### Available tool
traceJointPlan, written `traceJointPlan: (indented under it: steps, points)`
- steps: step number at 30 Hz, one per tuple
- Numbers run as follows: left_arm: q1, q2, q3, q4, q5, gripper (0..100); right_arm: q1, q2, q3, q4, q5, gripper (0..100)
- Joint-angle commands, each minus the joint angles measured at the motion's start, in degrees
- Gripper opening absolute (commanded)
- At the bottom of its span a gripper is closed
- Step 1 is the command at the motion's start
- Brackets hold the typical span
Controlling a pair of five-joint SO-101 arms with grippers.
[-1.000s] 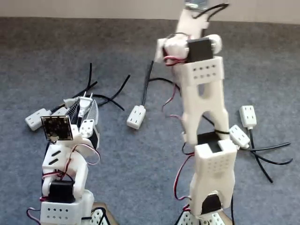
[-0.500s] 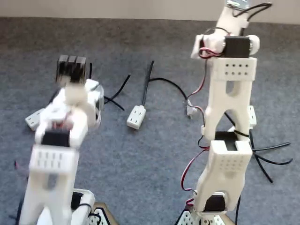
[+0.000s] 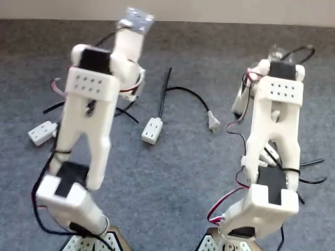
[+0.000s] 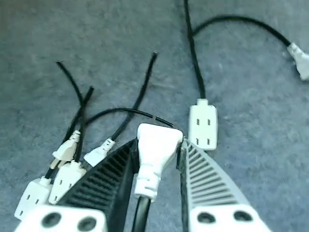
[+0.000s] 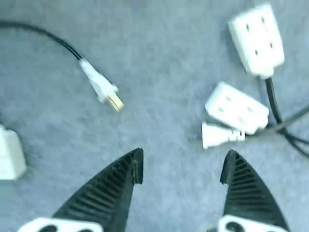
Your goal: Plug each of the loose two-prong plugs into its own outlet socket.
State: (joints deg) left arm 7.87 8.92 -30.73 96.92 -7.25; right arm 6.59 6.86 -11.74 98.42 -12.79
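Observation:
My left gripper (image 4: pixel 157 145) is shut on a white two-prong plug (image 4: pixel 153 153), its black cord trailing back between the fingers. It hangs above the carpet, close to a white outlet socket (image 4: pixel 203 126) that also shows mid-table (image 3: pixel 152 129). My right gripper (image 5: pixel 184 166) stands open above bare carpet. Ahead of it lies a loose white plug with gold prongs (image 5: pixel 101 87), seen from above too (image 3: pixel 213 122). Two more sockets (image 5: pixel 256 38) (image 5: pixel 236 108) lie to its side, with another plug (image 5: pixel 219 135) beside the nearer one.
Two loose plugs (image 4: pixel 67 147) (image 4: pixel 99 153) and two sockets (image 4: pixel 34 200) (image 4: pixel 67 176) lie tangled in black cords on the left. One socket (image 3: pixel 42 132) sits at the far left. Grey carpet (image 3: pixel 172 178) covers the table.
The left arm stretched forward from above the cord pile, carrying the white plug. The right arm pulled back and lowered over the right side.

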Motion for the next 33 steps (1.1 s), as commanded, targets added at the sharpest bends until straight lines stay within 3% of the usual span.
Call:
traceJointPlan:
  steps: [1, 6, 10, 16, 19, 25, 33]
  points:
    - [1.89, 6.73, -8.84, 3.87, -1.14, 1, 1.89, -4.53, 9.89, -4.0, 0.79, 25.7]
    - [1.98, 10.33, -7.78, 3.96, -0.53, 1, 3.21, -4.53, 25.45, -14.37, 0.79, 25.7]
    - [2.07, 12.0, -4.0, 3.96, 6.07, 1, 2.95, -4.7, 34.95, -20.18, 0.79, 25.7]
    - [7.69, 12.62, 1.45, 3.96, 8.26, 1, 1.98, -4.53, 42.95, -25.98, 0.79, 25.7]
    - [8.84, 13.05, 4.35, 3.87, 15.03, 1, 2.24, -4.7, 46.99, -28.97, 0.79, 25.7]
    - [8.57, 12.62, 14.29, -6.51, 17.67, 1, 3.12, -4.7, 50.51, -34.59, 0.79, 25.7]
    - [5.05, 12.79, 20.18, -13.8, 16.09, 1, 2.95, -4.35, 50.59, -36.62, 0.79, 25.7]
